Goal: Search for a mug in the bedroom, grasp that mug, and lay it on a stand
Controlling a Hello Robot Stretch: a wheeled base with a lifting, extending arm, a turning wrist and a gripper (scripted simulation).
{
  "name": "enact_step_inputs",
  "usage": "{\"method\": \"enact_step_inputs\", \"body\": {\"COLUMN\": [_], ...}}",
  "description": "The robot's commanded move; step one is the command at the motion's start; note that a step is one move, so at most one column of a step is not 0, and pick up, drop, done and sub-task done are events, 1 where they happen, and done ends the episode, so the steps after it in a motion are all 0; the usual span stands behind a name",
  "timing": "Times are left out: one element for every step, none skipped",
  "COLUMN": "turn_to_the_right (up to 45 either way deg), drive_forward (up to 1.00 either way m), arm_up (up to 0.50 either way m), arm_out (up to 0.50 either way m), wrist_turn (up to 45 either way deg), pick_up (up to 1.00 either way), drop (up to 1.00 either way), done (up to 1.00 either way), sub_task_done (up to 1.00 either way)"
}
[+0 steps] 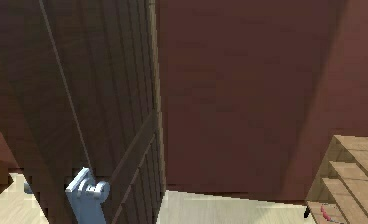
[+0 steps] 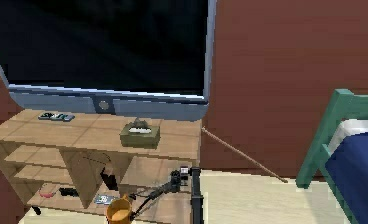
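An orange mug hangs at the far end of my gripper, low in the arm side view and clear of the floor and shelves, so the gripper holds it. The dark arm rises from the bottom edge just right of it. Behind the mug stands a light wooden stand with open shelves, carrying a large dark television. On the stand's top lie a tissue box and a remote. The stand's end also appears at the forward view's lower right.
A dark wooden door with a blue-grey handle stands close at the forward view's left, with a dark red wall ahead. A green-framed bed with blue bedding is at the arm side view's right. Small dark items sit on the stand's lower shelves.
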Motion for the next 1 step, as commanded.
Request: {"method": "enact_step_inputs", "body": {"turn_to_the_right": [0.0], "drive_forward": [0.0], "arm_up": [0.0], "arm_out": [0.0], "wrist_turn": [-45.0], "pick_up": [0.0], "drop": [0.0], "done": [0.0], "sub_task_done": [0.0]}}
